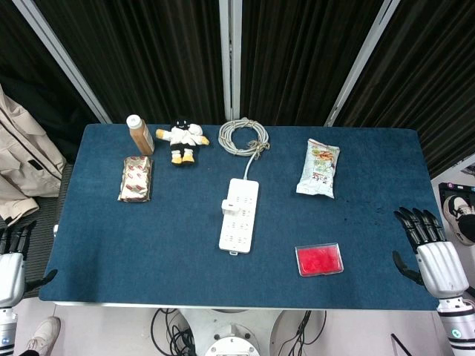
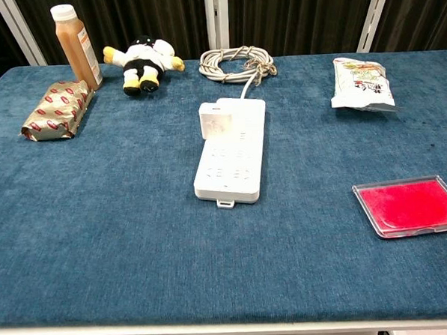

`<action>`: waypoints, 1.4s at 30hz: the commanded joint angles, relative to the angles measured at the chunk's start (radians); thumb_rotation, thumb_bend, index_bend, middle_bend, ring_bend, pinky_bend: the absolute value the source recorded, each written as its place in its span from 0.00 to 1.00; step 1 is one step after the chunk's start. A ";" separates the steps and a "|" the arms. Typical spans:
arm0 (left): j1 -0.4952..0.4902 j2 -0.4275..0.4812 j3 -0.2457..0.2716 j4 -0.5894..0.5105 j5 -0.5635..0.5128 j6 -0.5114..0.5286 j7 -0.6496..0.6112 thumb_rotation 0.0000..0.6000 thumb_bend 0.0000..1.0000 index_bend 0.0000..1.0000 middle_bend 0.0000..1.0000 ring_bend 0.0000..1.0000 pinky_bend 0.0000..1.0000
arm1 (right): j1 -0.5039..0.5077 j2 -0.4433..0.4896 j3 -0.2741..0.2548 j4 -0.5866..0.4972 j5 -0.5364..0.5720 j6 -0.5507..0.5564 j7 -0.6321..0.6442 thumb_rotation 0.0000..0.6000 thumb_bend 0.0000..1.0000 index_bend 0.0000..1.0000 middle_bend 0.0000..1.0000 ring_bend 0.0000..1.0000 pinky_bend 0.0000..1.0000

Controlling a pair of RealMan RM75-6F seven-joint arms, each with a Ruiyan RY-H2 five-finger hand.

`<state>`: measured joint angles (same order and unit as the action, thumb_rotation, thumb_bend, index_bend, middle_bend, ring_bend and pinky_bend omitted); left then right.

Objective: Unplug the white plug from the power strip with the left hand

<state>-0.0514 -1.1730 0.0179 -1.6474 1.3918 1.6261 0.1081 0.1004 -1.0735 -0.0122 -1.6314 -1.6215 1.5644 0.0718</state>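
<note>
A white power strip [image 1: 240, 222] [image 2: 233, 158] lies lengthwise in the middle of the blue table [image 1: 148, 252]. The white plug [image 1: 226, 204] [image 2: 215, 121] sits in a socket on the strip's left side, towards its far end. The strip's cable runs back to a coil [image 1: 243, 137] [image 2: 237, 64]. My left hand [image 1: 11, 263] hangs off the table's left front corner, fingers spread and holding nothing, far from the plug. Over the right edge, my right hand [image 1: 434, 256] is likewise spread and empty. Neither hand shows in the chest view.
At the back left stand a brown bottle [image 1: 139, 134], a plush toy [image 1: 181, 139] and a foil snack packet [image 1: 136, 178]. A snack bag [image 1: 319, 167] lies at the back right, and a red flat case [image 1: 319, 259] at the front right.
</note>
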 commanded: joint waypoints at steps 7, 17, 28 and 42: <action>0.009 -0.001 -0.013 0.003 0.019 -0.011 -0.004 1.00 0.06 0.07 0.12 0.00 0.00 | -0.003 0.003 -0.005 -0.011 -0.033 -0.006 -0.012 1.00 0.33 0.00 0.07 0.00 0.00; -0.065 0.021 -0.042 -0.015 0.125 -0.079 -0.040 1.00 0.06 0.08 0.12 0.00 0.00 | 0.169 -0.054 -0.025 -0.032 -0.195 -0.223 0.001 1.00 0.33 0.00 0.11 0.00 0.00; -0.439 -0.057 -0.173 0.007 0.178 -0.495 -0.058 1.00 0.14 0.19 0.19 0.07 0.21 | 0.468 -0.248 0.065 -0.042 -0.131 -0.618 0.008 1.00 0.34 0.08 0.20 0.01 0.01; -0.802 -0.283 -0.268 0.224 0.110 -0.830 -0.075 1.00 0.16 0.19 0.21 0.11 0.22 | 0.580 -0.446 0.120 0.044 0.091 -0.779 -0.193 1.00 0.36 0.21 0.20 0.02 0.03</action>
<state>-0.8165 -1.4209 -0.2391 -1.4575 1.5109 0.8295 0.0448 0.6721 -1.5010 0.1053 -1.6032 -1.5501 0.7928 -0.1076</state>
